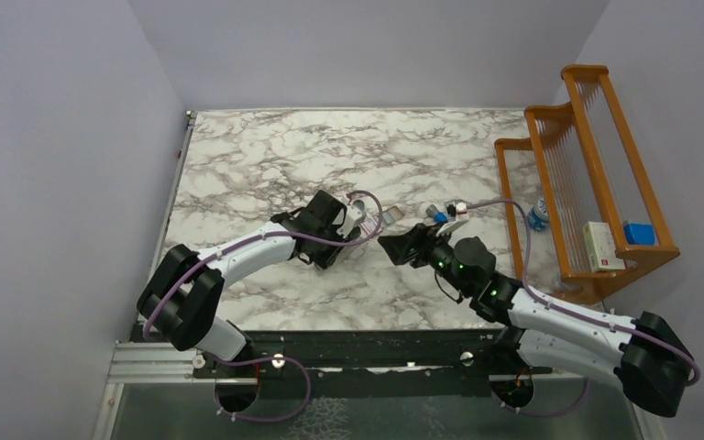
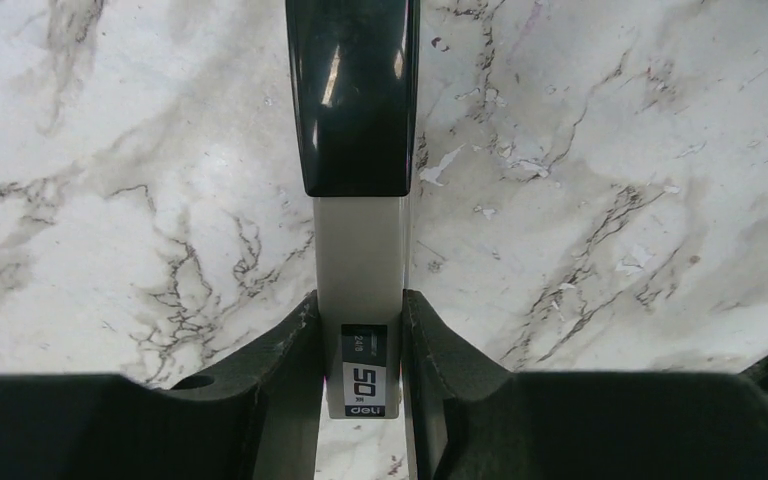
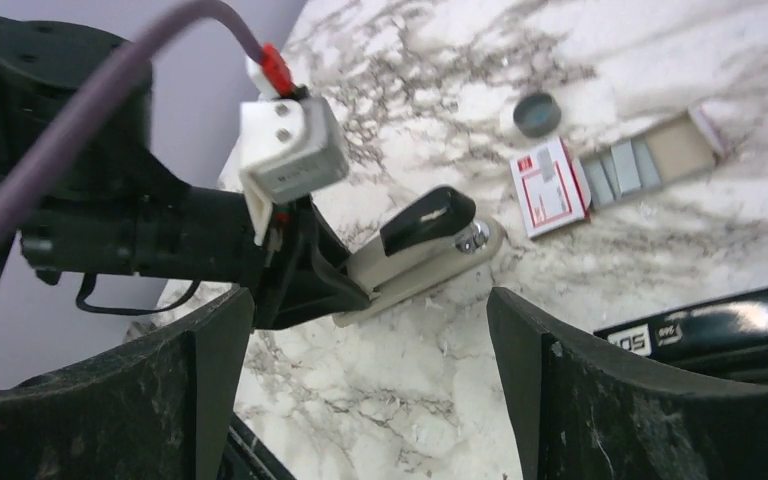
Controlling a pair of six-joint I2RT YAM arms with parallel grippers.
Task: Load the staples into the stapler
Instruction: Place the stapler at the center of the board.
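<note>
Left jaws are clamped across the stapler (image 2: 358,260), steadying it so it won't skid, I reckon. Right jaws gape wide and empty, hovering just right of it. The staples (image 3: 620,167) lie on the worktop (image 1: 266,165) further right, beside their white-and-red box (image 3: 548,187), with a dark disc (image 3: 537,113) near them. Nothing blocks the reach.

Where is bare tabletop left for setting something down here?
Bare: the far half of the table, beyond the stapler, and its near-centre strip. Crowded: mid-right, around the staples, their box and the rack.
</note>
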